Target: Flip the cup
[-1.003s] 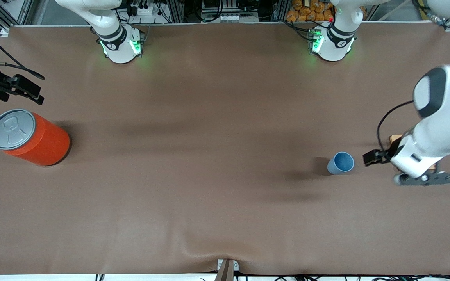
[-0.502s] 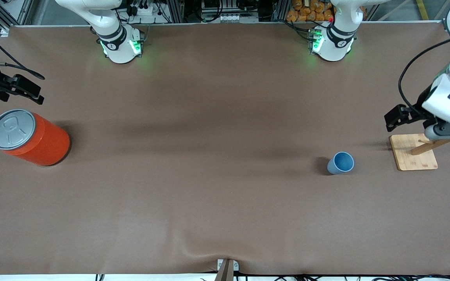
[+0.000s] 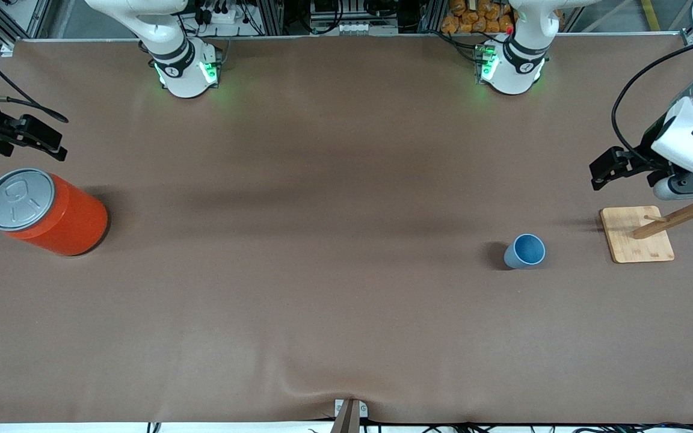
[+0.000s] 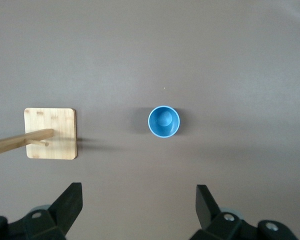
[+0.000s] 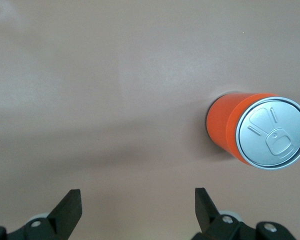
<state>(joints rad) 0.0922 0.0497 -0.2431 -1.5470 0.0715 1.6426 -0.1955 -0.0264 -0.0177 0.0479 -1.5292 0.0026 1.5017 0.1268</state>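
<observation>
The small light-blue cup [image 3: 525, 251] stands upright on the brown table with its mouth up and its darker blue inside showing. It also shows in the left wrist view [image 4: 164, 121]. My left gripper [image 4: 138, 192] is open and empty, up in the air at the left arm's end of the table; its hand [image 3: 690, 183] hangs over the table beside the wooden stand, apart from the cup. My right gripper [image 5: 137, 197] is open and empty over bare table beside the orange can, at the right arm's end.
A bamboo base with a tilted peg [image 3: 635, 240] lies beside the cup toward the left arm's end, also in the left wrist view [image 4: 51, 133]. A large orange can with a grey pull-tab lid [image 3: 46, 210] stands at the right arm's end, also in the right wrist view [image 5: 257, 131].
My left arm has pulled up and away from beside the cup, uncovering the wooden stand, then nearly stopped. The cup, the can and the right arm have not moved.
</observation>
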